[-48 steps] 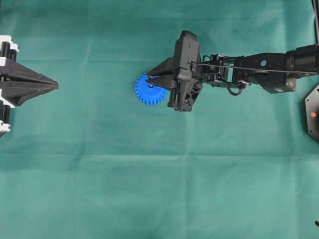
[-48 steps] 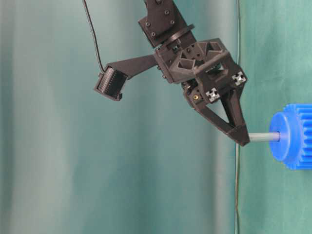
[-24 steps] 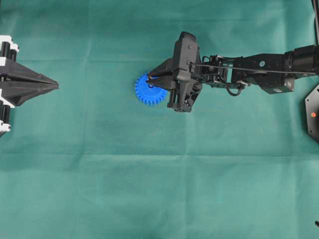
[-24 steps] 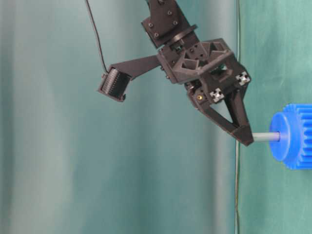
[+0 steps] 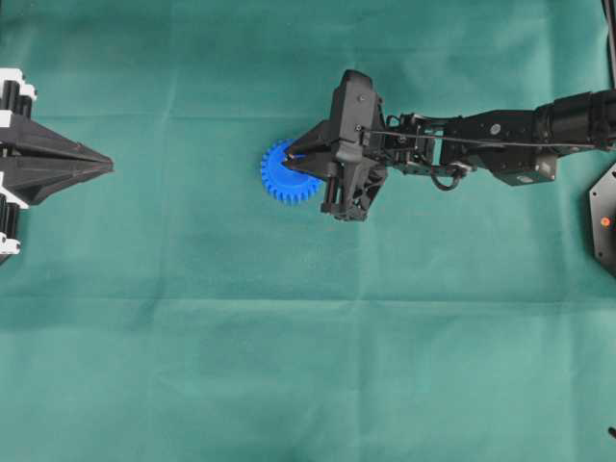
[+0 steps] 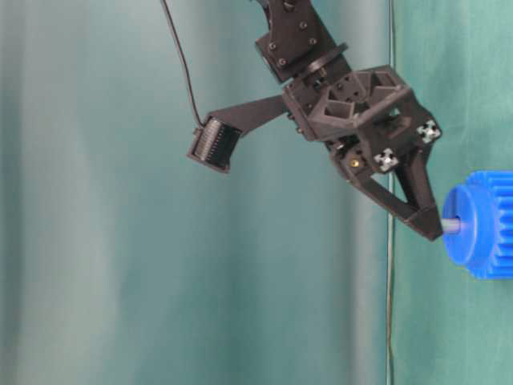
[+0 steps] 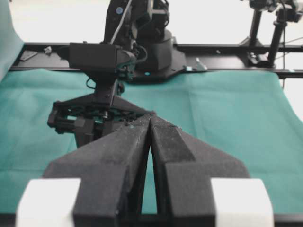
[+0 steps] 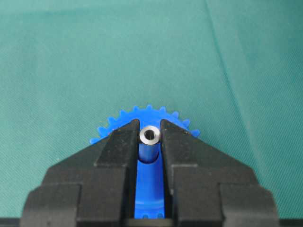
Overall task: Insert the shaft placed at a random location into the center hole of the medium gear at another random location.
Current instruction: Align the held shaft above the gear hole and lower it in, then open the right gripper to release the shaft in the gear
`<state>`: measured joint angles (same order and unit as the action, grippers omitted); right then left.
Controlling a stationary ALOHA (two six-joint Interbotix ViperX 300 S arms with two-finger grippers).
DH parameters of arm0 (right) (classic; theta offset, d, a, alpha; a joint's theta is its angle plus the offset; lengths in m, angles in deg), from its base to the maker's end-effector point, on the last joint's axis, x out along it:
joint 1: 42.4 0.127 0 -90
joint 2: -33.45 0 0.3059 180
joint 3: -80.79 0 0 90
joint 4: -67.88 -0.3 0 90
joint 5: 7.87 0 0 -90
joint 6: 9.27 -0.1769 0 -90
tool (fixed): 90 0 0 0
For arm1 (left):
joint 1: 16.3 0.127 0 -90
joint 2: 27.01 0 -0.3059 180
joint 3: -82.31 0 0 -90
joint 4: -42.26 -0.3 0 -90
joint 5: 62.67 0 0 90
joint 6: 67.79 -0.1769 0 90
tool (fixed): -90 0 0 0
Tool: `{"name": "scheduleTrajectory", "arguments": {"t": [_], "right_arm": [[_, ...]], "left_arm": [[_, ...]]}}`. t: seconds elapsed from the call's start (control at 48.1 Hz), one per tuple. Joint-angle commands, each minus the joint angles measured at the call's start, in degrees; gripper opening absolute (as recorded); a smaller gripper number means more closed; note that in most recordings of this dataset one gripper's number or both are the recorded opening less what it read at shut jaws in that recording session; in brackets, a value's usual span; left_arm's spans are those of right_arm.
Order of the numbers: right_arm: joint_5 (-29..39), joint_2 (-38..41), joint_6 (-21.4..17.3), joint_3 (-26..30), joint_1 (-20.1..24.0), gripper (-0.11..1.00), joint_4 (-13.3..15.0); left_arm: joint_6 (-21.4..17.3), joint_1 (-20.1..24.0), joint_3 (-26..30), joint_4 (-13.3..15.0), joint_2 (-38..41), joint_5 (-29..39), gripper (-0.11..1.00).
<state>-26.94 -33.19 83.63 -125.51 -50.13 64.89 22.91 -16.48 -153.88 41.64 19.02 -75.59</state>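
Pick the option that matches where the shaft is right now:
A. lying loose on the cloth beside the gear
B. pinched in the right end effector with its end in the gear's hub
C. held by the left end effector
B: the right end effector grips the shaft, whose end enters the hub of the medium gear.
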Motion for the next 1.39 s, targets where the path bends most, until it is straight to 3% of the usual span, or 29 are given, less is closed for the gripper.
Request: {"name": "scheduleTrajectory", "arguments": {"t": [0.0, 1.184, 1.246, 1.371], "right_arm": [[-1.23, -0.18, 0.26, 1.41, -0.18, 0.14, -0.35], [-1.05, 0.7, -0.62, 0.7, -0.09, 0.16, -0.18], [-1.05, 0.7, -0.62, 0.79, -0.09, 0.26, -0.18], [-0.97, -0.18, -0.7, 0.7, -0.09, 0.65, -0.35]], "left_arm": [[0.0, -0.09, 1.23, -0.18, 0.53, -0.26, 0.0], [0.0, -0.09, 1.23, -0.18, 0.53, 0.0, 0.0], [0.0, -0.09, 1.23, -0.09, 0.53, 0.0, 0.0], [0.09, -0.09, 1.23, -0.18, 0.53, 0.0, 0.0]]}}
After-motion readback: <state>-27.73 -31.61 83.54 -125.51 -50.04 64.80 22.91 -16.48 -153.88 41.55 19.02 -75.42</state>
